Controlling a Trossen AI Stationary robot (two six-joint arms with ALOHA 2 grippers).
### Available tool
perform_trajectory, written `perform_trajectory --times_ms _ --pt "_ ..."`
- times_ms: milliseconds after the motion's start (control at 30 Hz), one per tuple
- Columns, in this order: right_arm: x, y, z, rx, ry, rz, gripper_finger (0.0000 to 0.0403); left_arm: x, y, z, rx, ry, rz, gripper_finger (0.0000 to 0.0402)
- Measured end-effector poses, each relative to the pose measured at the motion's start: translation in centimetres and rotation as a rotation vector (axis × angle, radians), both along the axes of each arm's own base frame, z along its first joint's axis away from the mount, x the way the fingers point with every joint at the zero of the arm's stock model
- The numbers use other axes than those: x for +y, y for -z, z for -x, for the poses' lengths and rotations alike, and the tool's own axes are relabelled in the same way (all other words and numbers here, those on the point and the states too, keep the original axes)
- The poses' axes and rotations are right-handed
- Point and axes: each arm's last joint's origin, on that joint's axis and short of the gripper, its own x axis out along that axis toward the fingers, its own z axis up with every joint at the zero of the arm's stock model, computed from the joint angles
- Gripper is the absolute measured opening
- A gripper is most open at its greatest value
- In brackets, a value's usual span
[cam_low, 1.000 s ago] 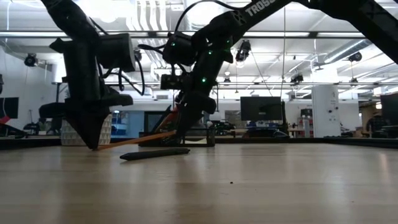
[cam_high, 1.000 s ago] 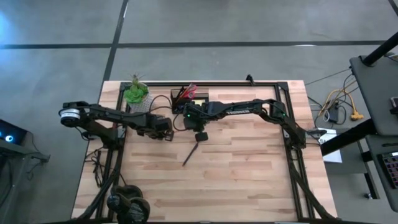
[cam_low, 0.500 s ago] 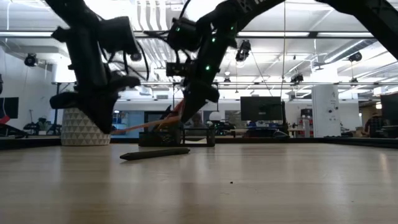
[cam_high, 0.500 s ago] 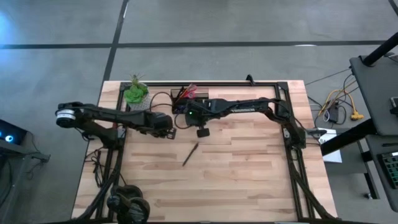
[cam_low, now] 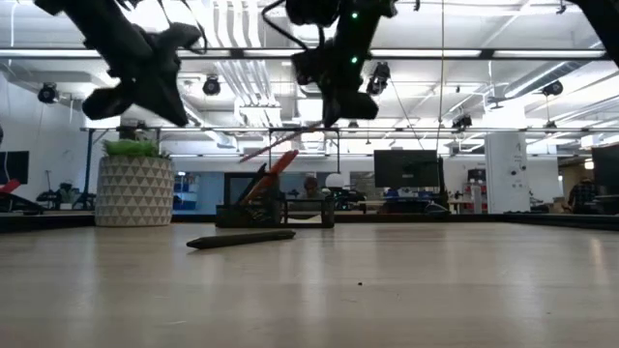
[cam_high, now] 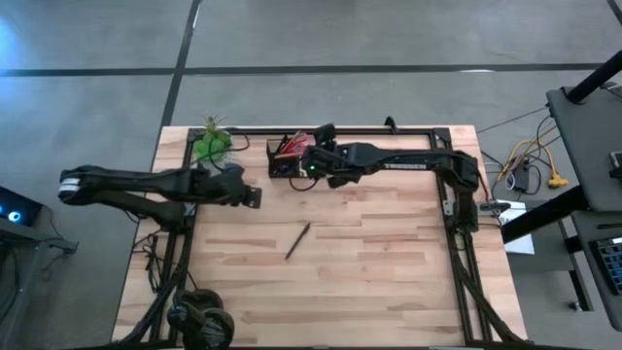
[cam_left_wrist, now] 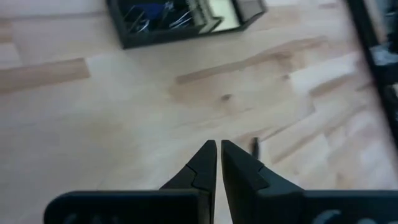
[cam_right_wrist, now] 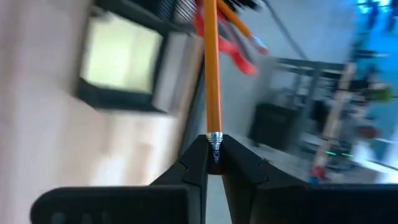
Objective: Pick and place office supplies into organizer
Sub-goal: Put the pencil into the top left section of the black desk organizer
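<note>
My right gripper [cam_right_wrist: 214,149] is shut on an orange pencil [cam_right_wrist: 212,68] and hangs above the black organizer [cam_high: 277,156] at the table's far side. The pencil [cam_low: 285,140] slants down from the gripper toward the organizer [cam_low: 276,215]. A yellow sticky-note pad [cam_right_wrist: 121,55] and red-handled scissors [cam_low: 271,169] sit in it, the scissors sticking up. A black pen [cam_high: 298,241] lies flat mid-table. My left gripper [cam_left_wrist: 217,146] is shut with nothing in it, raised over the table's left part [cam_high: 253,197]. My right gripper pinches the pencil's eraser end, at the metal ferrule [cam_right_wrist: 215,138], between its two fingertips. The pencil sticks out sideways from the fingers, at an angle to their line. It is lifted clear of the table and slants downward, its free end over the organizer.
A potted green plant [cam_high: 212,146] in a white patterned pot [cam_low: 135,190] stands left of the organizer at the far edge. A black frame rail [cam_high: 442,146] runs along the table's far and side edges. Bare wood spreads around the pen [cam_low: 242,238].
Both grippers have risen. My right gripper has tipped and turned, and it has carried the orange pencil up off the table toward the far edge, over the organizer. My left gripper, which stood at the pencil's other end, has moved mostly straight up.
</note>
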Motion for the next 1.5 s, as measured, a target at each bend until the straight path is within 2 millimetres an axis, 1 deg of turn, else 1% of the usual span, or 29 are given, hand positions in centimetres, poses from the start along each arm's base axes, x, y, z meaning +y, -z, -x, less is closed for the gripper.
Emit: perform_trajectory --times_ms 67,167,233,400,600,767,867,967,1100,1300,1433,1500 --pt "-0.1 -0.7 0.3 0.03 -0.009 0.061 0.0026 -0.3 -0.6 0.5 -0.03 0.026 -0.019 0.0008" --pt "-0.5 -1.0 0.6 0.122 -0.027 0.164 0.0026 -0.7 -1.1 1.2 -0.057 0.072 -0.043 0.0008" --pt "-0.7 -1.0 0.6 0.198 -0.049 0.221 0.0026 -0.9 -1.3 1.5 -0.067 0.1 -0.057 0.0008" --pt "-1.7 -0.6 0.6 0.343 -0.09 0.296 0.0027 -1.4 -1.6 2.1 -0.089 0.156 -0.055 0.0008" --pt "-3.1 -1.1 0.3 0.328 -0.037 0.371 0.0027 -2.0 -1.7 2.2 -0.097 0.222 -0.034 0.0008" --pt "-3.2 -1.7 -0.5 0.307 -0.085 0.414 0.0027 -2.2 -1.5 2.0 -0.084 0.234 -0.033 0.0008" --pt "-3.2 -1.7 -0.4 0.321 -0.095 0.41 0.0027 -2.3 -1.2 1.7 -0.066 0.238 -0.036 0.0008" --pt "-3.3 -1.4 -0.3 0.34 -0.135 0.372 0.0027 -2.3 -0.9 1.5 -0.052 0.233 -0.02 0.0008" --pt "-3.2 -0.8 -0.6 0.368 -0.172 0.362 0.0027 -2.4 -0.7 1.2 -0.039 0.263 0.014 0.0008" --pt "-3.6 0.9 -1.5 0.429 -0.235 0.351 0.0027 -2.6 -0.7 1.0 -0.046 0.272 0.062 0.0008" --pt "-3.8 1.5 -2.3 0.426 -0.257 0.378 0.0027 -2.6 -0.6 1.0 -0.038 0.272 0.065 0.0008" --pt "-3.9 1.4 -2.6 0.422 -0.265 0.382 0.0027 -2.6 -0.7 0.9 -0.041 0.272 0.065 0.0008"
